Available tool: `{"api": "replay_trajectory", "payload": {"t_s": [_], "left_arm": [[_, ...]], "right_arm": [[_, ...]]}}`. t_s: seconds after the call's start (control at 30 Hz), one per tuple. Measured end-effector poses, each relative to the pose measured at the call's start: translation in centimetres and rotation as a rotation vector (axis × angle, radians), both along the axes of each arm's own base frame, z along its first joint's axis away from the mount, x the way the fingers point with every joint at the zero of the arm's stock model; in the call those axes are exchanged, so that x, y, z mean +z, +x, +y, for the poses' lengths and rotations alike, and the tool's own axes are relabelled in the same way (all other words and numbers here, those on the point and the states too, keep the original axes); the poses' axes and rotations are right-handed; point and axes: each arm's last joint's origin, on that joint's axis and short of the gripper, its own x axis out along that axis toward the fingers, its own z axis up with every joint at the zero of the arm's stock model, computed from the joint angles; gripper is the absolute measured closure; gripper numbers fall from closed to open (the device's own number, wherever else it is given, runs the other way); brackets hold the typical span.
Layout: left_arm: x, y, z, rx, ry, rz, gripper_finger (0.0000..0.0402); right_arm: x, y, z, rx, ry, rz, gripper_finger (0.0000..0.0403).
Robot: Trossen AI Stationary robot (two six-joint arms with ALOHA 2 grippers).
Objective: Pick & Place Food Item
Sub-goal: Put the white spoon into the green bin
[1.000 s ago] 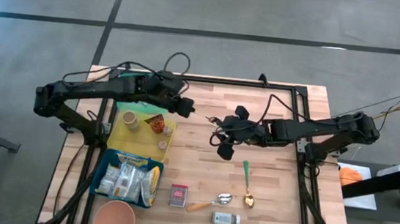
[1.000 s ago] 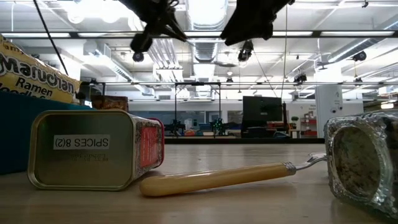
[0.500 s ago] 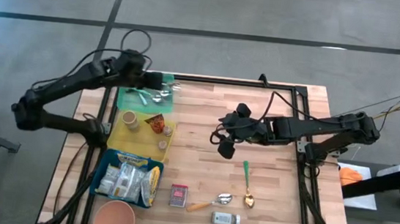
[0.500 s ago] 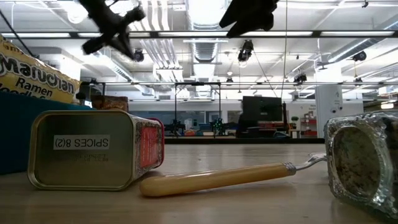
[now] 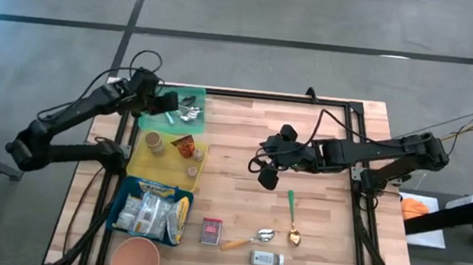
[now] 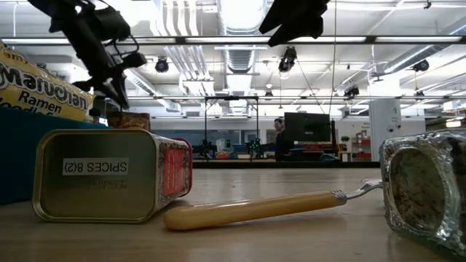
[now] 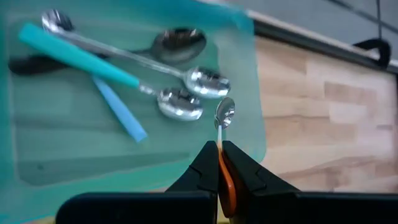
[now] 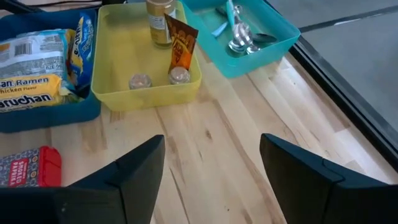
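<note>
The left hand (image 7: 219,163), clamped on a small orange-handled metal spoon (image 7: 223,118), hung over the teal plastic cutlery tray (image 7: 239,93), so release seemed next; the right hand (image 8: 211,171) waited open above the table (image 5: 240,185).

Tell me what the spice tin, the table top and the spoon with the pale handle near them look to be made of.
Spice tin: likely metal, dull brushed gold base with a rolled rim, red printed sides.
Table top: wood, pale butcher-block strips with visible grain, apparently a smooth finish.
Spoon: glossy cream handle, probably plastic or lacquered wood; the neck beyond the collar looks like shiny metal.
</note>
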Motion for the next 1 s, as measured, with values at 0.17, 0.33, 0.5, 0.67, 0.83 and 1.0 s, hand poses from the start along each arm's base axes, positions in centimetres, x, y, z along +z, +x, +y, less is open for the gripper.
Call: {"api": "replay_trajectory", "payload": {"t_s": [0.17, 0.33, 0.5, 0.67, 0.83, 1.0], "left_arm": [[-1.4, -0.7, 0.4, -0.007, -0.071, -0.007, 0.0395], [-2.1, -1.1, 1.1, 0.023, -0.095, 0.008, 0.0395], [-3.0, -0.7, 1.8, 0.017, -0.131, 0.043, 0.0395], [-3.9, -0.2, 2.5, -0.006, -0.155, 0.071, 0.0395], [-4.3, 0.1, 2.9, -0.016, -0.163, 0.092, 0.0395], [-4.7, 0.2, 3.1, -0.023, -0.168, 0.117, 0.0395]], "right_arm": [[0.0, 0.0, 0.0, 0.0, 0.0, 0.0, 0.014], [0.0, 0.0, 0.0, 0.0, 0.0, 0.001, 0.014], [0.0, 0.0, 0.0, 0.0, 0.0, 0.001, 0.0139], [0.0, 0.0, 0.0, 0.007, 0.011, 0.0, 0.0139], [-0.1, 0.0, 0.1, 0.037, 0.039, 0.003, 0.0139], [-0.1, 0.0, 0.1, 0.03, 0.048, -0.001, 0.0139]]}}
